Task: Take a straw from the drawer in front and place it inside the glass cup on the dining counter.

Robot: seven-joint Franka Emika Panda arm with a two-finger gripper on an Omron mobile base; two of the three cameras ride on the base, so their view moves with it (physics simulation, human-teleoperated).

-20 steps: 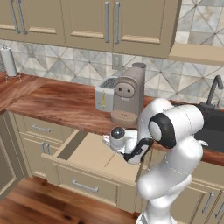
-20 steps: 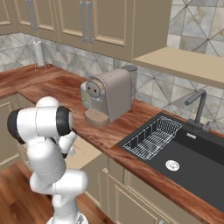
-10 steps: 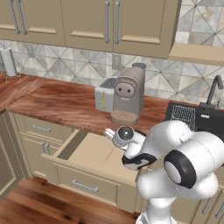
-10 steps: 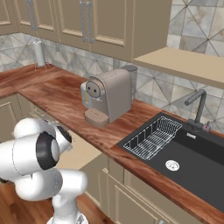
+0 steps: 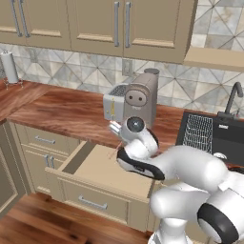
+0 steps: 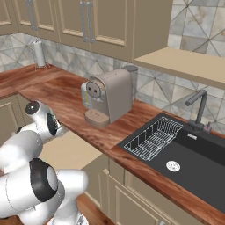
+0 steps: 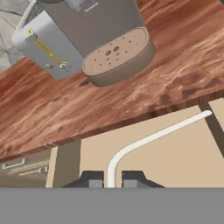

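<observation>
In the hand view my gripper [image 7: 108,179] is shut on the straw [image 7: 153,138], a thin pale stick that rises between the fingertips, bends and runs off to the right. Behind it lies the light tan floor of the open drawer [image 7: 175,164]. In the left base view my gripper [image 5: 115,128] hangs over the back of the drawer [image 5: 102,171], close to the worktop's edge. The right base view has the hand [image 6: 33,108] at far left above the drawer [image 6: 66,149]. The glass cup and the dining counter are out of view.
A beige coffee machine [image 5: 138,100] stands on the wood worktop [image 5: 62,114] just behind the drawer, with a white box beside it. A dark sink [image 6: 184,154] with a wire rack lies to the right. A paper towel holder [image 5: 9,66] stands far left.
The hand has risen a little above the drawer and moved toward the coffee machine. The arm's elbow has swung low and to the side. The jaws have stayed shut.
</observation>
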